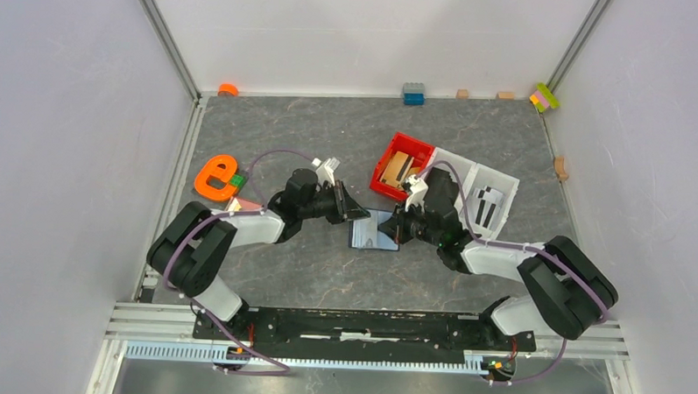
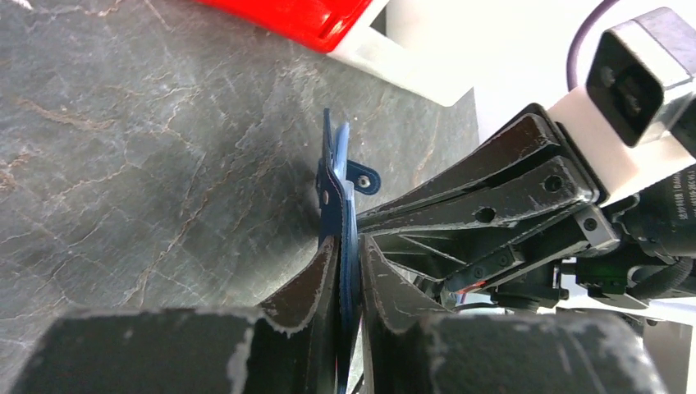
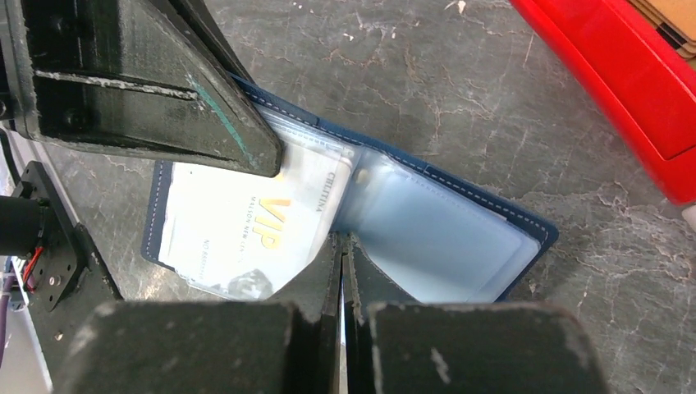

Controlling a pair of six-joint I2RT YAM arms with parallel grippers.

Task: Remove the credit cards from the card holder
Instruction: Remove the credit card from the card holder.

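Observation:
The navy card holder point(image 1: 375, 229) is held open above the table between both arms. In the right wrist view its light blue pockets point(image 3: 435, 238) show, and a pale credit card point(image 3: 246, 222) with gold "VIP" lettering sits in the left pocket. My left gripper point(image 2: 351, 246) is shut on the holder's edge point(image 2: 335, 185), seen edge-on, and one of its fingers point(image 3: 164, 90) covers the holder's far left corner. My right gripper point(image 3: 342, 242) is shut, with its tips at the holder's middle fold. Whether it pinches a thin sleeve there I cannot tell.
A red tray point(image 1: 415, 147) holding tan cards and a white tray point(image 1: 497, 178) stand right behind the right arm. An orange letter shape point(image 1: 216, 177) lies at the left. A blue brick point(image 1: 413, 94) and small blocks sit along the back wall.

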